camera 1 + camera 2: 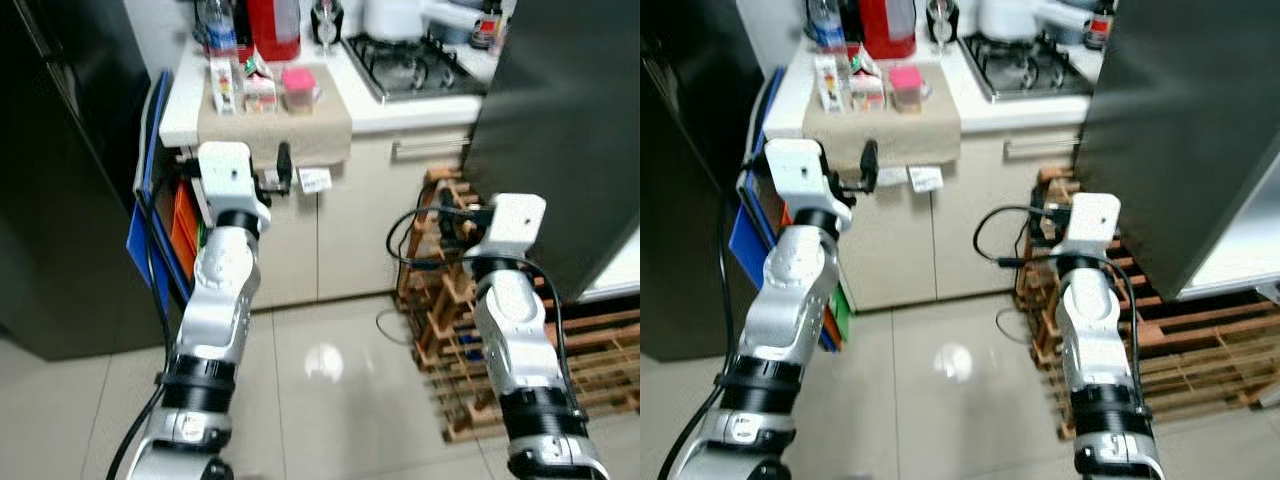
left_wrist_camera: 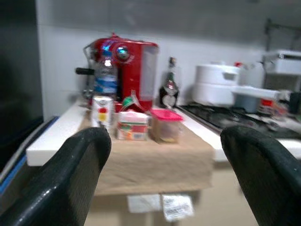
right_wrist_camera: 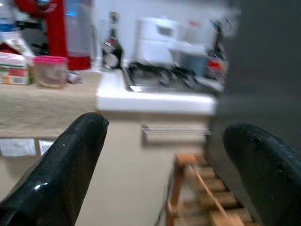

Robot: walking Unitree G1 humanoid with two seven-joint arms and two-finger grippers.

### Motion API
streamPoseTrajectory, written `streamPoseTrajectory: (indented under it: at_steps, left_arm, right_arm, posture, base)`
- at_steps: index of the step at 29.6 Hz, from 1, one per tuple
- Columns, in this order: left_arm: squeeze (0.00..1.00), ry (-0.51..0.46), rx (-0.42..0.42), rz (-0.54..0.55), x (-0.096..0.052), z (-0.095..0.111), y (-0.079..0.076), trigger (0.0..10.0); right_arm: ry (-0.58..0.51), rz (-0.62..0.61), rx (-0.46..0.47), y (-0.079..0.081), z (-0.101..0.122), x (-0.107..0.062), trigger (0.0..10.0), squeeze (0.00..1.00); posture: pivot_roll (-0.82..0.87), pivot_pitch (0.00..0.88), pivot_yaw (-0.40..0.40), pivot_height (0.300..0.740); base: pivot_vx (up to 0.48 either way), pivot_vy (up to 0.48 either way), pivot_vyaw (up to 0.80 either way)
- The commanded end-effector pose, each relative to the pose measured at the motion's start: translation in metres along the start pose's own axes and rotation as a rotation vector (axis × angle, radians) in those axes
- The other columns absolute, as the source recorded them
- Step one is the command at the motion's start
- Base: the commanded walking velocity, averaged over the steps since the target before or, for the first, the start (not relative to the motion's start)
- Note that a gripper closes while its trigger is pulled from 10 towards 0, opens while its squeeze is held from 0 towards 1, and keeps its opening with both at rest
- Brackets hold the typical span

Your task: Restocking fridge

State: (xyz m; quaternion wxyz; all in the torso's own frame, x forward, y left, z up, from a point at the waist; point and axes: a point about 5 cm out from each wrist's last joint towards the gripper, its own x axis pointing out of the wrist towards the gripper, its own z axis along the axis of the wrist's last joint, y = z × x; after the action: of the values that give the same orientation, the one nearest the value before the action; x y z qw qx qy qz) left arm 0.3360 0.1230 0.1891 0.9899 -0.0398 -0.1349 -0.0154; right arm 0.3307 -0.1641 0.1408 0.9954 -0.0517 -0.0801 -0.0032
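Note:
On the white counter, a beige cloth point(image 1: 275, 125) carries a tall drink carton point(image 1: 222, 85), a small red-and-green carton point(image 1: 260, 93) and a pink-lidded tub point(image 1: 298, 88). My left gripper point(image 2: 164, 141) is raised in front of the counter edge, slightly above the level of the cloth and short of the items, open with nothing between its fingers point(image 1: 284, 166). My right gripper point(image 3: 167, 128) is open and empty too, held lower, by the cabinet front and the wooden rack point(image 1: 470, 330). A dark fridge door point(image 1: 560, 130) stands open at the right.
A water bottle point(image 1: 218, 28), a red coffee machine point(image 1: 273, 25) and a gas hob point(image 1: 410, 65) sit further back on the counter. A dark tall appliance point(image 1: 60, 170) rises at the left, with blue boards point(image 1: 145, 230) leaning beside it. Pale floor tiles point(image 1: 330, 400) lie between my arms.

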Motion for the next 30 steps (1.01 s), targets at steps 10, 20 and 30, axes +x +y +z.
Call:
streamPoseTrajectory:
  at_steps: [10, 20, 30]
  left_arm:
    - [0.0, 0.059, -0.024, 0.037, -0.006, -0.013, 0.007, 10.0]
    - [0.0, 0.055, -0.018, 0.048, -0.005, -0.013, 0.008, 10.0]
    - [0.0, 0.036, -0.005, 0.041, -0.005, -0.01, 0.008, 10.0]
  right_arm:
    - [0.066, 0.053, 0.034, 0.007, -0.007, -0.004, 10.0, 0.0]
    - [0.049, 0.115, 0.048, 0.018, -0.001, -0.002, 10.0, 0.96]
    - [0.078, 0.104, 0.082, 0.016, -0.003, 0.0, 10.0, 0.0]
  posture:
    - [-0.09, 0.0, -0.02, 0.74]
    - [-0.08, 0.0, -0.035, 0.74]
    - [-0.07, 0.0, -0.032, 0.74]
  base:
    - [0.48, 0.0, 0.0]
    - [0.48, 0.0, 0.0]
    - [0.284, 0.0, 0.29]
